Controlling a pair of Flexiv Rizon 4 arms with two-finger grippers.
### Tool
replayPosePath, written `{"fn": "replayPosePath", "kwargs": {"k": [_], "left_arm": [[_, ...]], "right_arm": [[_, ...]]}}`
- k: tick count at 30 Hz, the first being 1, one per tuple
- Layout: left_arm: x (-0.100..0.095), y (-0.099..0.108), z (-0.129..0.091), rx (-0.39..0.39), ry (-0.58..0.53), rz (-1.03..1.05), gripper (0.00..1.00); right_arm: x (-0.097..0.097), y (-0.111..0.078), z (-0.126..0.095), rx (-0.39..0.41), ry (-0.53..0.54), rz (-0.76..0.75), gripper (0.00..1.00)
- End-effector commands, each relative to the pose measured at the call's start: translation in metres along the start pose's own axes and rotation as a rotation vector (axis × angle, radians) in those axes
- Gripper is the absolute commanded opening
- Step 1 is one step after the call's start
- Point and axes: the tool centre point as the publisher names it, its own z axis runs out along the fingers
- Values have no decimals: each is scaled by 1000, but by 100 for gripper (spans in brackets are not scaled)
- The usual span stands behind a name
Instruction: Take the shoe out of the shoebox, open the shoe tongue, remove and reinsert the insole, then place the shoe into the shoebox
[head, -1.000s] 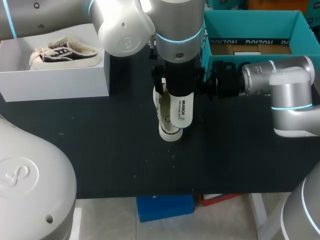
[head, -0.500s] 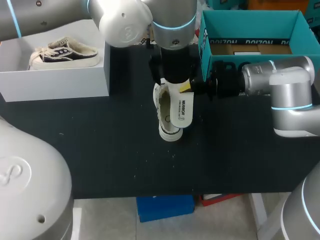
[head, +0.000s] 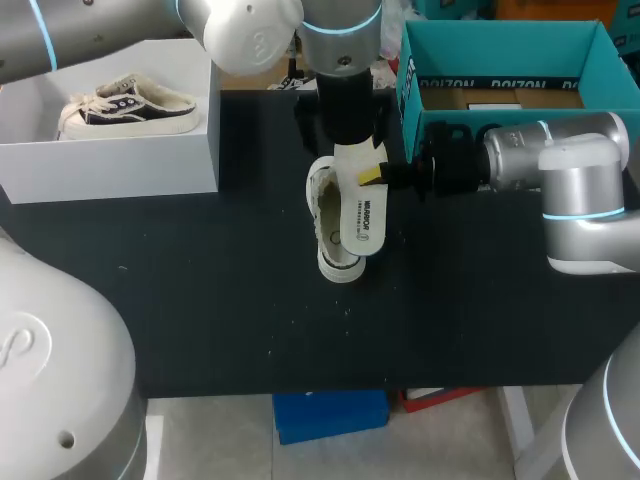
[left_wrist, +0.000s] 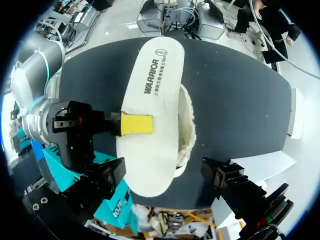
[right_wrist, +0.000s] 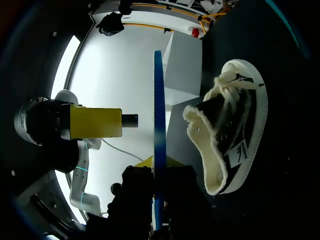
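insole covers most of shoe | right end effector grips its edge | dark table beneath

Dark canvas shoe with fleecy lining (cream), smooth matt insole, matt table.

The head camera sits high behind the robot and looks down on the whole black table, far enough back to take in both arms. The left wrist camera hangs above the table's middle and faces straight down, with the insole close under it. The right wrist camera sits low and looks sideways across the table, very near the insole's edge. All three share the insole and the shoe; head and left wrist views also share the right gripper.
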Motion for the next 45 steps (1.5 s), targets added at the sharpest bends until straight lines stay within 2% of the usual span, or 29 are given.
{"fn": "replayPosePath", "kwargs": {"k": [1, 11, 19, 23, 30, 45], "left_arm": [[-5, 10, 3, 9, 6, 3, 100], [-8, 35, 10, 28, -8, 4, 100], [-10, 59, 7, 29, -28, -2, 100], [-11, 64, 8, 30, -24, -11, 100], [-11, 45, 1, 29, -33, -1, 100], [-3, -31, -29, 4, -55, 45, 100]], "right_arm": [[0, 1, 1, 2, -2, 1, 0], [0, 1, 1, 2, -2, 1, 0], [0, 1, 1, 2, -2, 1, 0], [0, 1, 1, 2, -2, 1, 0], [0, 1, 1, 2, -2, 1, 0], [0, 1, 1, 2, -2, 1, 0]]}}
